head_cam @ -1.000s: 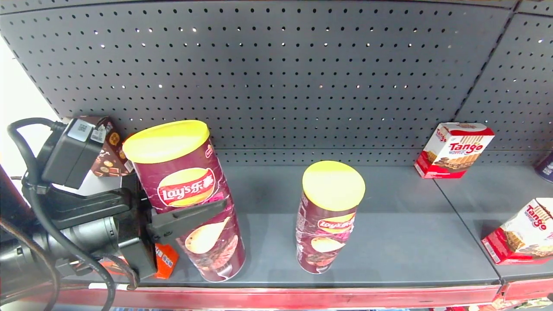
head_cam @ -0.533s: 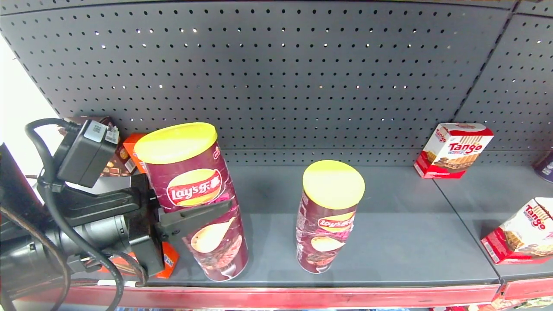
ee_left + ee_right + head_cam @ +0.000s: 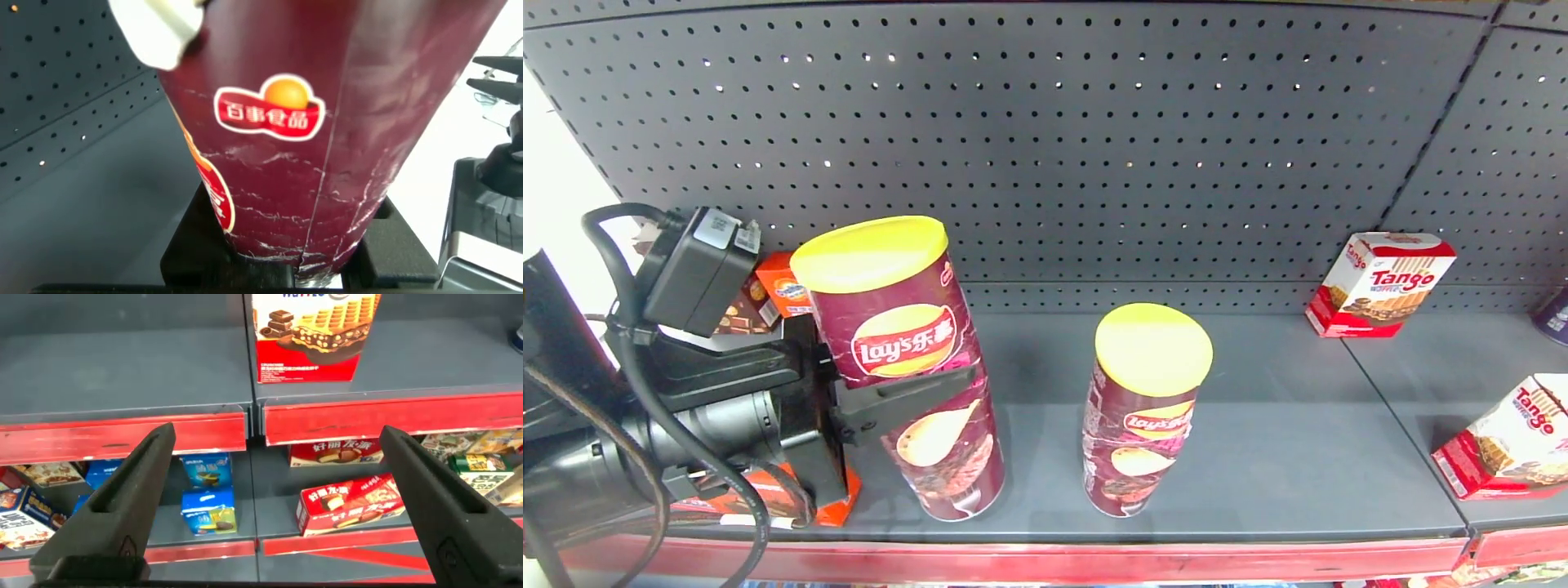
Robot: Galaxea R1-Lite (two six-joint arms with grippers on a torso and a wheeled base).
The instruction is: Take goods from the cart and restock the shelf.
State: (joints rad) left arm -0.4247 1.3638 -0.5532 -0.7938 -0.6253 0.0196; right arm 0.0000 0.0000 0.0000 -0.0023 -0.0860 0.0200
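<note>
A maroon chips can (image 3: 903,359) with a yellow lid leans slightly over the front left of the grey shelf (image 3: 1274,457). My left gripper (image 3: 915,394) is shut on its middle, one black finger (image 3: 907,398) crossing its front. The left wrist view shows the same can (image 3: 310,139) close up between the jaws. A second, matching can (image 3: 1145,408) stands upright to its right, apart from it. My right gripper (image 3: 282,502) hangs open with nothing in it, before a lower shelf bay with a wafer box (image 3: 315,331).
Orange and brown snack boxes (image 3: 776,290) sit behind my left arm at the shelf's left end. Red-and-white wafer boxes stand at the back right (image 3: 1380,282) and front right (image 3: 1515,441). The pegboard back wall (image 3: 1045,147) closes the shelf. Bare shelf lies between the second can and the wafer boxes.
My left gripper has carried the can to the right and slightly up, closer to the second can. The second can and the boxes have not moved.
</note>
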